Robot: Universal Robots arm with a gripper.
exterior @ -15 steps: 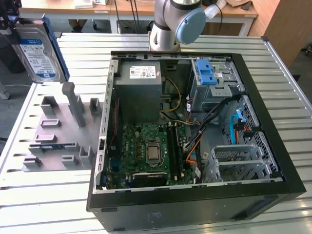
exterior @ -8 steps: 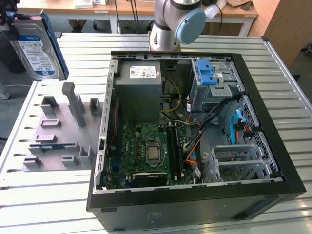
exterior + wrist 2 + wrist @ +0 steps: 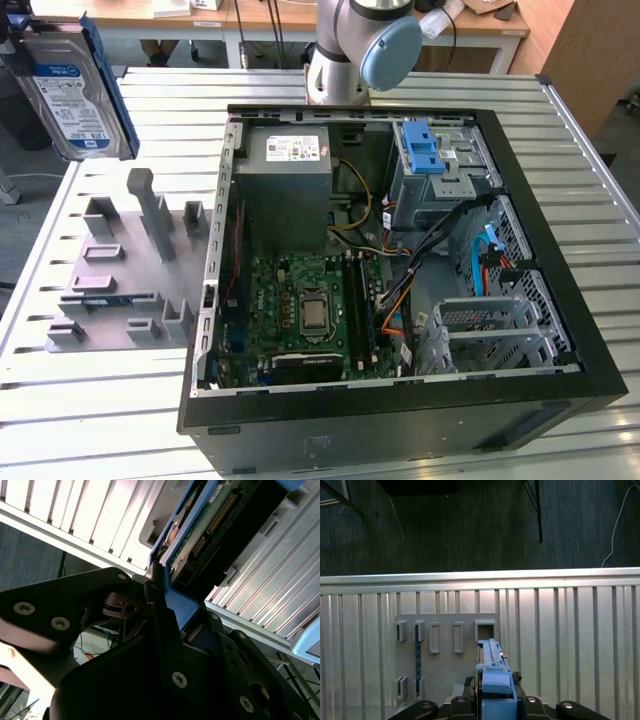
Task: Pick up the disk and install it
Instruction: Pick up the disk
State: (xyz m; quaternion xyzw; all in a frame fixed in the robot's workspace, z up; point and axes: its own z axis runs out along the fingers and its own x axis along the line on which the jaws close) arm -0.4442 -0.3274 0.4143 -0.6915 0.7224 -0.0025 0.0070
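Observation:
The disk (image 3: 75, 95), silver with a white-and-blue label and a blue carrier frame, hangs in the air above the far-left corner of the table in the exterior view. It is clear of the grey holder (image 3: 120, 270) below it. In the second wrist view my gripper (image 3: 182, 612) is shut on the disk (image 3: 215, 520), with black fingers (image 3: 156, 597) pressed against the blue frame on both sides. The green circuit-board side of the disk shows there. In the first wrist view the disk's blue edge (image 3: 494, 677) stands between the gripper's parts, over the holder (image 3: 447, 650).
An open computer case (image 3: 215, 250) lies on the slatted metal table (image 3: 80, 420). It holds a grey power-supply box (image 3: 285, 190), a motherboard (image 3: 305, 310), a blue latch piece (image 3: 425, 150) and a metal drive cage (image 3: 495, 330). The arm's base (image 3: 355, 50) stands behind the case.

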